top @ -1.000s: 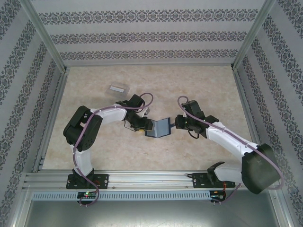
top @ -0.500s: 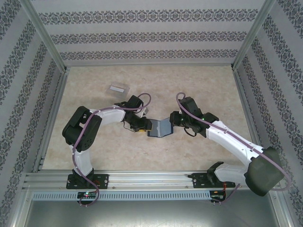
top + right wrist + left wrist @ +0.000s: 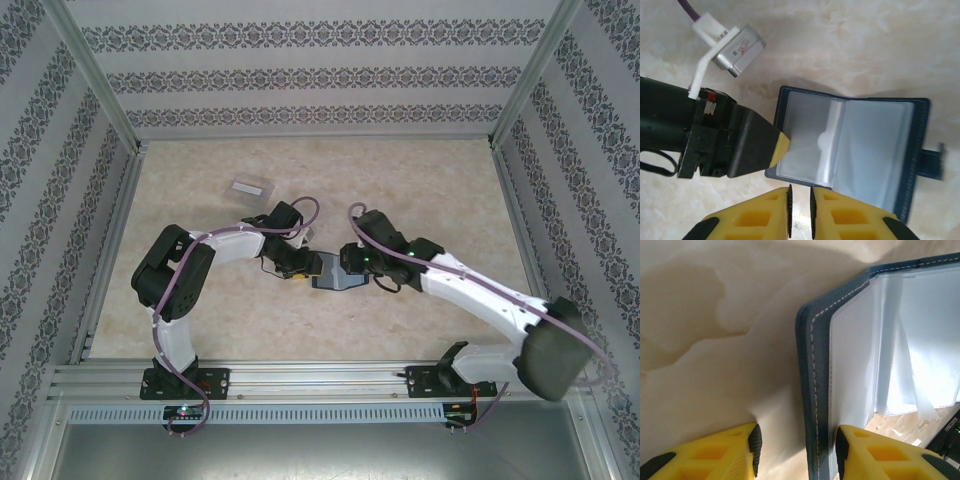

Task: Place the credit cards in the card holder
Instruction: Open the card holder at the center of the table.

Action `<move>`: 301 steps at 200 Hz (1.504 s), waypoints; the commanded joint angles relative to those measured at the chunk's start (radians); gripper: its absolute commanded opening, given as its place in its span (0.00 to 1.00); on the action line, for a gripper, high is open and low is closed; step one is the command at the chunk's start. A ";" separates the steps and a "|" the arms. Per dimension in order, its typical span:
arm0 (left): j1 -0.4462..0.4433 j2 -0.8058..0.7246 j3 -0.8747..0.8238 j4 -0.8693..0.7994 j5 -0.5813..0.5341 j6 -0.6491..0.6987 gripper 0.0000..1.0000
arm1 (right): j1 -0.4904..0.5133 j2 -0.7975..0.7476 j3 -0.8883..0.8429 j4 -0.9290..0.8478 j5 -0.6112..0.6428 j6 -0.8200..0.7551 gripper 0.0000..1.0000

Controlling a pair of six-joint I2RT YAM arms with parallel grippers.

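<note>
Your card holder [image 3: 855, 145] lies open on the table [image 3: 865, 50], between the two arms, with its inside facing up. Inside you can see a stack of clear sleeves [image 3: 810, 140]. Through them only the pale blue-grey lining shows, and what else they hold, you cannot tell. Its clasp tab [image 3: 932, 161] sticks out from the right cover.

Your left gripper [image 3: 797, 452] straddles the edge of the holder's left cover with its jaws apart. One pad sits right against the lined inner side, and the other stands off the navy outer side, with bare table showing in the gap.

Your right gripper [image 3: 800, 200] hovers over the near edge of the open holder. Its two fingers are drawn almost together, leaving a thin slit with nothing visible in it.

Well apart, toward the far left of the table, lies the clear plastic box [image 3: 252, 187]. Its contents are too small to make out.
</note>
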 commanded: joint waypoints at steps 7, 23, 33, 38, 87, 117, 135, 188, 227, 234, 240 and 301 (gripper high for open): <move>0.000 -0.026 0.007 -0.029 -0.026 -0.008 0.46 | 0.003 0.109 0.047 0.003 0.075 -0.019 0.21; 0.000 -0.031 0.006 -0.032 -0.039 -0.020 0.47 | -0.013 0.158 0.043 0.007 0.072 -0.031 0.21; 0.000 -0.038 0.005 -0.038 -0.050 -0.022 0.48 | -0.023 0.185 0.041 0.001 0.067 -0.039 0.22; 0.001 -0.042 0.005 -0.038 -0.056 -0.022 0.49 | -0.027 0.198 0.042 -0.003 0.069 -0.041 0.22; 0.001 -0.056 -0.014 -0.061 -0.156 -0.038 0.56 | -0.041 0.263 -0.012 0.033 0.079 -0.057 0.25; 0.001 -0.043 -0.029 -0.068 -0.207 -0.047 0.57 | -0.040 0.283 -0.051 0.074 0.111 -0.058 0.25; 0.000 -0.040 -0.035 -0.069 -0.218 -0.052 0.58 | -0.041 0.305 -0.068 0.091 0.125 -0.060 0.25; 0.000 -0.056 -0.049 -0.133 -0.307 -0.058 0.62 | -0.044 0.351 -0.099 0.118 0.146 -0.081 0.22; 0.001 -0.064 -0.055 -0.182 -0.365 -0.053 0.64 | -0.051 0.355 -0.105 0.136 0.130 -0.116 0.22; 0.001 -0.068 -0.057 -0.184 -0.369 -0.051 0.64 | -0.051 0.352 -0.104 0.135 0.130 -0.118 0.22; 0.000 -0.073 -0.056 -0.185 -0.368 -0.047 0.65 | -0.052 0.347 -0.107 0.137 0.134 -0.117 0.22; 0.000 -0.090 -0.028 -0.232 -0.455 -0.010 0.68 | -0.057 0.286 -0.130 0.175 0.116 -0.115 0.23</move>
